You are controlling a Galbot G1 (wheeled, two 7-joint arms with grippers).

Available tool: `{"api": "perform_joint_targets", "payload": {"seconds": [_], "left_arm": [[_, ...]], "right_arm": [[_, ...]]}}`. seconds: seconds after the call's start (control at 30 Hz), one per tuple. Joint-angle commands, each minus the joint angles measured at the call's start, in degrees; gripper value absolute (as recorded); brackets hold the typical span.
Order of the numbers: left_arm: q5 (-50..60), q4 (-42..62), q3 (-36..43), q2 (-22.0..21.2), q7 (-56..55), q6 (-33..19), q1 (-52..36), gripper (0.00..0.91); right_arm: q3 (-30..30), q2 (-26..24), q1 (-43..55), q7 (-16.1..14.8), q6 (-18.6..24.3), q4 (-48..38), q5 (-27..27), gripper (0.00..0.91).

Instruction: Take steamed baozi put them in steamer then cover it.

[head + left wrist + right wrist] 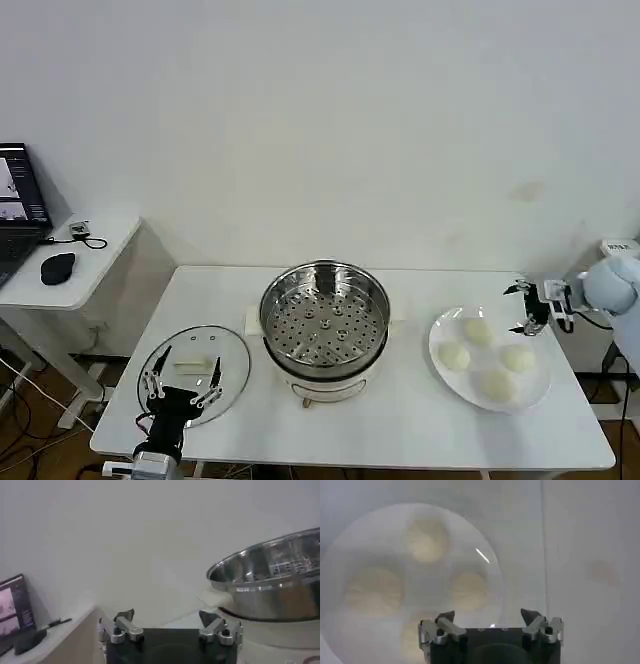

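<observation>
The right gripper (pixel 527 309) hangs with its fingers spread wide and nothing between them, at the 2 o'clock rim of the white plate (pixel 443 371). Four steamed baozi (pixel 518 357) lie on that plate. At the plate's 9 o'clock stands the steamer (pixel 324 323), uncovered, its perforated tray bare. The left gripper (pixel 183 382), also wide open and empty, hovers over the glass lid (pixel 232 352) lying flat at the steamer's 8 o'clock
</observation>
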Motion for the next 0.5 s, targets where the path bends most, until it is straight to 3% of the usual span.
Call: {"api": "perform_joint_targets", "payload": {"seconds": [0.03, 0.5], "left_arm": [[0.44, -0.73, -0.15, 0.03, 0.31, -0.11, -0.04, 0.907], [0.51, -0.67, -0.92, -0.14, 0.32, -0.51, 0.11, 0.907]], "right_arm": [[-12.39, 6.63, 7.63, -2.34, 0.61, -10.19, -1.03, 0.907], [-11.55, 11.86, 7.13, 0.14, 0.92, -16.85, -4.53, 0.907]]}}
